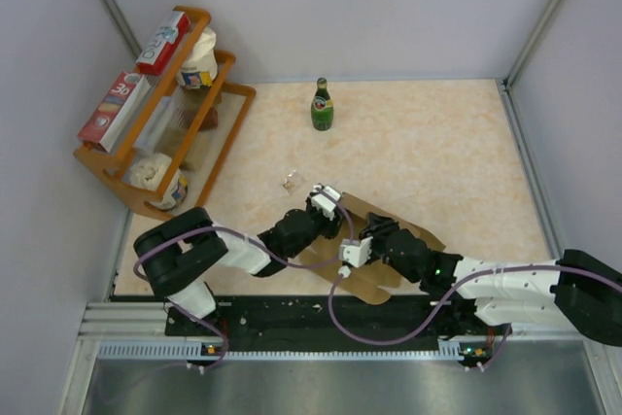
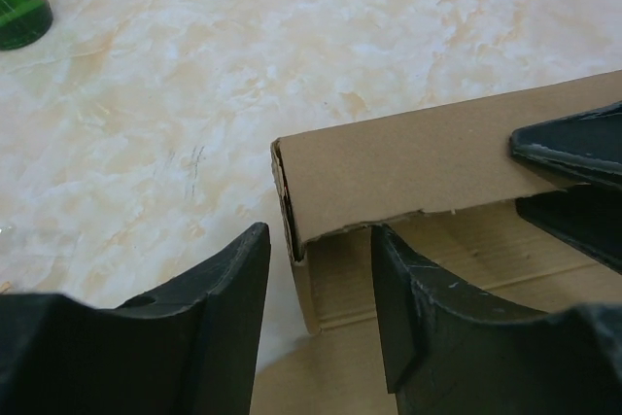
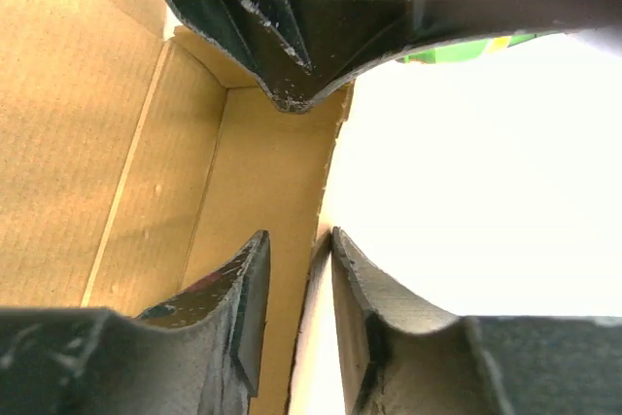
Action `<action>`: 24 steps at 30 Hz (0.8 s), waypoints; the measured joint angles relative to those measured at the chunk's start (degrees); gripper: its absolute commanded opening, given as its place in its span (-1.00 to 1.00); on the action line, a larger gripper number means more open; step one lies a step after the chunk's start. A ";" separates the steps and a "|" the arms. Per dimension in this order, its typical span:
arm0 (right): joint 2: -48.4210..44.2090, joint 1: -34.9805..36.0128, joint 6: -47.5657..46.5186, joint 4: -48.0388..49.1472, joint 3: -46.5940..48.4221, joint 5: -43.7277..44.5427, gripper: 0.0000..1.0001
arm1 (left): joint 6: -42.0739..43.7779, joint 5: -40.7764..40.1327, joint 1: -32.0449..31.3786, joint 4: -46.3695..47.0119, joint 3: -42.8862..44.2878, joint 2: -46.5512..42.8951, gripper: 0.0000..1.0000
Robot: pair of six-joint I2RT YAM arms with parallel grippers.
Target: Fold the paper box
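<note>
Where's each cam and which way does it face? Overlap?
Top: above, behind the bases, looking down at the table; left arm, right arm, box, bottle, rack.
Left wrist: on left arm, looking along left fingers at the box wall; right fingers at right edge.
Right wrist: on right arm, looking along right fingers into the box; left finger on top.
Shared: both wrist views catch box, bottle, the other arm's fingers.

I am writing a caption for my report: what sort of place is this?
Probably a robot test cell in a laboratory: plain grey walls enclose a marble-patterned table, with a wooden rack of groceries as props.
</note>
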 measured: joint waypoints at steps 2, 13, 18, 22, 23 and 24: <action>-0.61 0.07 0.28 -0.72 0.02 -0.24 -0.28 | -1.03 0.63 0.02 -0.96 -0.85 -2.23 0.04; -5.88 0.31 2.84 -5.14 0.81 -2.08 -0.13 | -6.56 2.99 0.00 -6.93 -7.17 -13.77 0.10; -8.02 0.31 4.33 -6.80 1.22 -3.13 -0.10 | -8.00 4.87 0.00 -9.88 -8.13 -17.09 0.15; -9.88 0.31 5.84 -7.98 1.25 -4.04 -0.08 | -8.87 8.22 0.00 -12.28 -8.55 -20.11 0.15; -10.45 0.31 6.32 -8.52 1.38 -4.37 -0.08 | -9.07 9.09 0.00 -12.66 -8.85 -20.87 0.16; -11.61 0.31 7.43 -9.97 2.05 -5.22 -0.08 | -9.49 10.27 0.00 -12.92 -9.38 -21.90 0.16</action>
